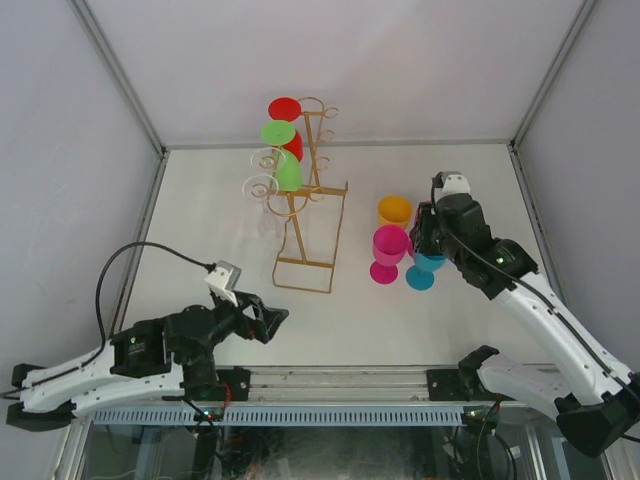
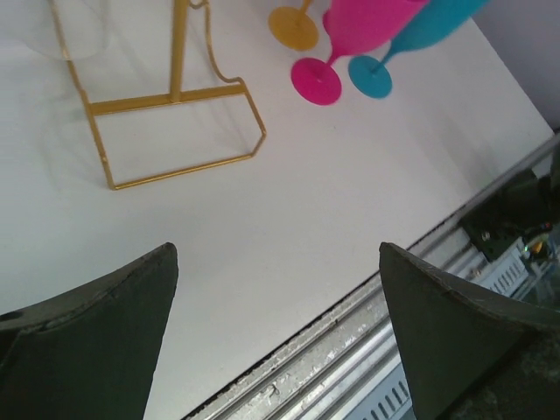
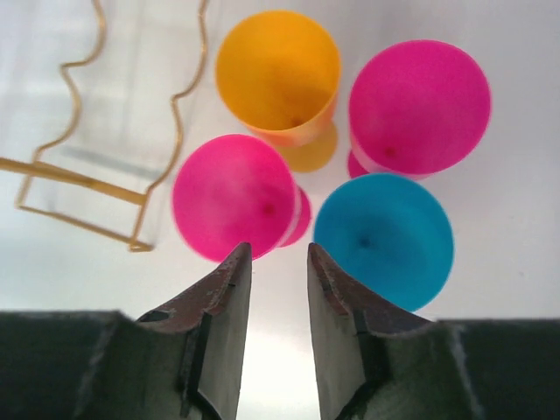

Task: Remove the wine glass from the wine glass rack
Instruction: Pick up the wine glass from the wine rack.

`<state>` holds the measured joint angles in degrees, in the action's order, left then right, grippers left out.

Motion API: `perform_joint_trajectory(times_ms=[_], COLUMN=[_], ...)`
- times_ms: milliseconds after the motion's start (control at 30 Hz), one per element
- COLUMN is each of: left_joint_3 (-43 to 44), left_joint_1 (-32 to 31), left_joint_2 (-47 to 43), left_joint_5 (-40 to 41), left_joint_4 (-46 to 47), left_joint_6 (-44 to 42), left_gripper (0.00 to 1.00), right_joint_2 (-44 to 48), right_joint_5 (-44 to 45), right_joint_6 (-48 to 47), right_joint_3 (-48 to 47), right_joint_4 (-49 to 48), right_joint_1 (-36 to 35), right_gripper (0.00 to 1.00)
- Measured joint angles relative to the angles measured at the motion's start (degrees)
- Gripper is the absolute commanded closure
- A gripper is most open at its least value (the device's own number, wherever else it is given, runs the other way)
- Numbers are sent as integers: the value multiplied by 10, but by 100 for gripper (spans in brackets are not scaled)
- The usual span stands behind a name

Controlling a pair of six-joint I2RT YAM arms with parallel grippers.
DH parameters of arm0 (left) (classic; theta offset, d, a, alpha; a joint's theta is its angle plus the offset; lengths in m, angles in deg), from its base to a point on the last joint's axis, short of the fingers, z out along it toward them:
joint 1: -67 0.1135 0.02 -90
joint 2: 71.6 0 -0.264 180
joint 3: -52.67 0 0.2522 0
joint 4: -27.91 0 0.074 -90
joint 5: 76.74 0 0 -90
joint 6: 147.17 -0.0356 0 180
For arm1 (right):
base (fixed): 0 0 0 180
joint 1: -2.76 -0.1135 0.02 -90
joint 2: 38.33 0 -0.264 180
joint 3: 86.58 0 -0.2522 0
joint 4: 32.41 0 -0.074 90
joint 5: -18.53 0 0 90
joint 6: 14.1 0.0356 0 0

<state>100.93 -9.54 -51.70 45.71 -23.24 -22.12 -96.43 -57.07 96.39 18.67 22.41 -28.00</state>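
Beside wine glass rack [image 2: 179,52], four upright glasses [image 3: 383,238]

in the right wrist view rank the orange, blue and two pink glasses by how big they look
1. pink glass farthest from the rack and blue glass: largest, about alike
2. orange glass and pink glass nearest the rack: smaller, about alike

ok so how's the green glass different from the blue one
The green glass hangs on the wine glass rack, foot up; the blue glass stands upright on the table, mouth up. Green hangs beside a red glass; blue stands beside a pink glass. Both are stemmed, opaque coloured glasses.
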Motion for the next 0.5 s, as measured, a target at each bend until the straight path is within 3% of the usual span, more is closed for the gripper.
perform_joint_trajectory(times_ms=[233, 433, 500], left_joint_3=[-14, -4, 16], left_joint_1=[130, 223, 260], left_joint_2=[-42, -57, -52], left_joint_5=[-50, -77, -90], left_joint_4=[-3, -20, -32], left_joint_6=[47, 58, 58], left_gripper=[0, 0, 0], right_joint_2=[62, 114, 149], right_joint_5=[-89, -141, -150], right_joint_6=[66, 121, 143], right_joint_3=[0, 2, 7], right_joint_4=[3, 7, 7], right_joint_1=[0, 0, 0], right_gripper=[54, 25, 23])
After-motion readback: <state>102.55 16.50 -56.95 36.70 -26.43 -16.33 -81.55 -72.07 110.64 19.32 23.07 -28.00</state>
